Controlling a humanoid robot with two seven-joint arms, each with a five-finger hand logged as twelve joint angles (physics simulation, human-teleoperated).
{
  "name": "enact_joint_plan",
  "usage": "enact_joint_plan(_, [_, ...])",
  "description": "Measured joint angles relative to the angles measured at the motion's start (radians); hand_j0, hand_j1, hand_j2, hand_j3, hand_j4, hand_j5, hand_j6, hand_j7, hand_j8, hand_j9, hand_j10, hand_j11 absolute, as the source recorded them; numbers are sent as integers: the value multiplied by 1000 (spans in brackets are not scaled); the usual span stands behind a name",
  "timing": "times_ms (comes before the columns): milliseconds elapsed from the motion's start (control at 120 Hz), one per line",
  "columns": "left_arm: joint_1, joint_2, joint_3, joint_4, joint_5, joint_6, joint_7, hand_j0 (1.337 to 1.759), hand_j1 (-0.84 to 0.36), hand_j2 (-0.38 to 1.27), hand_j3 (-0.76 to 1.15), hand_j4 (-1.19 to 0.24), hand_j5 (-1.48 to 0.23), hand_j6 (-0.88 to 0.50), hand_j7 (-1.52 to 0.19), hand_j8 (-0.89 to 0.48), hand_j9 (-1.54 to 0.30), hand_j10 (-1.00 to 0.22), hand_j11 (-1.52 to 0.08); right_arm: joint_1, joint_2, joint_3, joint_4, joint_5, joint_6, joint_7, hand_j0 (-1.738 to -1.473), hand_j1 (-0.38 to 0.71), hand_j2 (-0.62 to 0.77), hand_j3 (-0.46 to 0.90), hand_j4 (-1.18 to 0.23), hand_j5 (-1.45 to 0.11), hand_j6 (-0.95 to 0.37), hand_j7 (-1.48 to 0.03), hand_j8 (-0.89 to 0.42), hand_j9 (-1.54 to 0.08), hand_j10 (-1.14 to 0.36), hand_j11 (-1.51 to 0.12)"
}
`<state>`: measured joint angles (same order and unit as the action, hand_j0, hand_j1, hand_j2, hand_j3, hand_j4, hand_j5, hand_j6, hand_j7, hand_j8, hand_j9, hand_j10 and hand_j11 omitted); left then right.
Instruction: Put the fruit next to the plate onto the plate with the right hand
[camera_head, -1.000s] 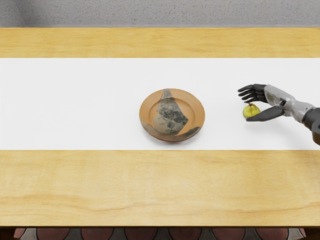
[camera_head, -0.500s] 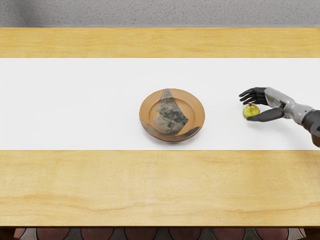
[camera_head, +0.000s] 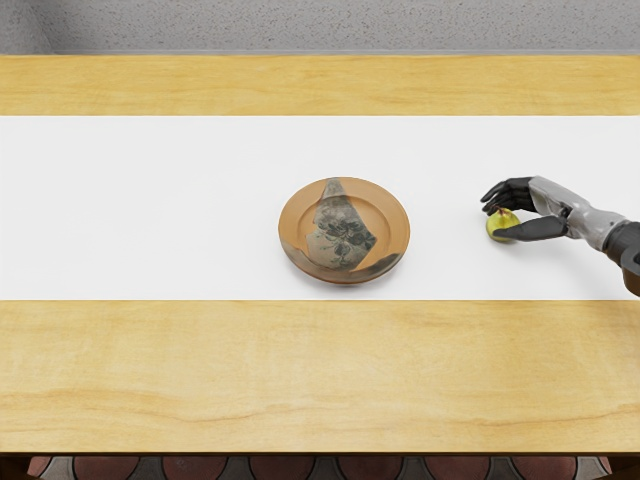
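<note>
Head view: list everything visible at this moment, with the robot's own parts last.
table: one, light wood, fills most of the view
runner: one, white, lies across the table from the left edge to the right edge
plate: one, orange-brown with a dark flower pattern, at the middle of the runner
fruit: one, yellow-green, on the runner to the right of the plate and apart from it
right hand: one, black fingers on a grey arm coming in from the right edge, fingers and thumb wrapped around the fruit
</note>
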<state>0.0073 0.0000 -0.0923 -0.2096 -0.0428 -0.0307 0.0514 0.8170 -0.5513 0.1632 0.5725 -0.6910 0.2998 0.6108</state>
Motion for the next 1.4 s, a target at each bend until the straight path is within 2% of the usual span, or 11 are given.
enact_joint_plan(200, [0,0,0,0,0,0,0,1658,349,0,0,0,0,0,0,0,0,0,0,1,-1,0,6,4,5,0,-1655,355,94,0,-653,-831,-650,-838,-455,-837,-375,-854])
enact_joint_plan(492, [0,0,0,0,0,0,0,1658,349,0,0,0,0,0,0,0,0,0,0,17,-16,1,46,5,40,0,-1656,357,257,0,-709,-922,-710,-921,-517,-920,-422,-926])
enact_joint_plan(700, [0,0,0,0,0,0,0,1658,349,0,0,0,0,0,0,0,0,0,0,37,-67,8,150,4,47,-10,-1657,362,330,0,-734,-968,-738,-959,-559,-963,-449,-956])
enact_joint_plan(967, [0,0,0,0,0,0,0,1658,349,0,0,0,0,0,0,0,0,0,0,64,-89,13,251,2,48,-38,-1657,392,376,0,-758,-1020,-769,-999,-541,-1006,-438,-987])
enact_joint_plan(983, [0,0,0,0,0,0,0,1658,349,0,0,0,0,0,0,0,0,0,0,66,-89,13,256,2,48,-39,-1657,400,430,0,-760,-1020,-770,-1000,-541,-1005,-438,-986])
enact_joint_plan(1108, [0,0,0,0,0,0,0,1658,349,0,0,0,0,0,0,0,0,0,0,74,-90,18,294,4,48,-49,-1657,394,367,0,-766,-1027,-776,-1008,-564,-1016,-462,-998])
enact_joint_plan(1400, [0,0,0,0,0,0,0,1658,349,0,0,0,0,0,0,0,0,0,0,90,-82,27,365,6,48,-60,-1657,378,358,0,-769,-1039,-781,-1015,-576,-1025,-471,-1007])
